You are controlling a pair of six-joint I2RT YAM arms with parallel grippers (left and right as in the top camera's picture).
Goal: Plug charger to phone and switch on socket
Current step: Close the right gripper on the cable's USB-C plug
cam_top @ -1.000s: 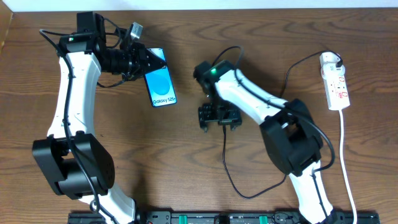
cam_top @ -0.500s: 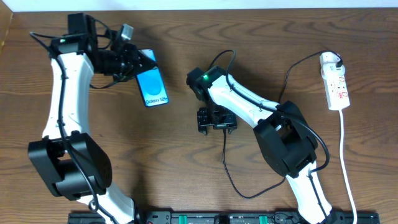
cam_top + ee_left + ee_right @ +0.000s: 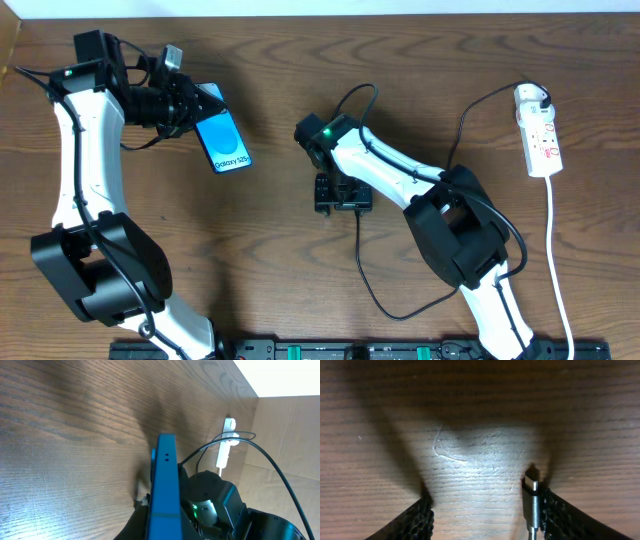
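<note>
On the left, our left tool (image 3: pixel 193 100) is clamped tight on the upper end of the slim rectangular smartphone (image 3: pixel 224 142), which juts out from it to the right. The phone's screen is bright blue with a paler wavy shape and dark "Galaxy S25+" lettering. In the left wrist view we see it edge-on (image 3: pixel 164 485).

Further right, our right tool (image 3: pixel 343 194) points down at the brown wooden bench (image 3: pixel 250 260). Its jaws stand partly apart and grip nothing. The small metal plug tip (image 3: pixel 532 486) of the thin black charger cable (image 3: pixel 360 260) lies flat between them, touching the inner face of one finger (image 3: pixel 560 517).

Well to the right of that tool lies the narrow white power strip (image 3: pixel 541 135) with red switch marks. The cable's white adapter (image 3: pixel 529 96) sits at the strip's far end.
</note>
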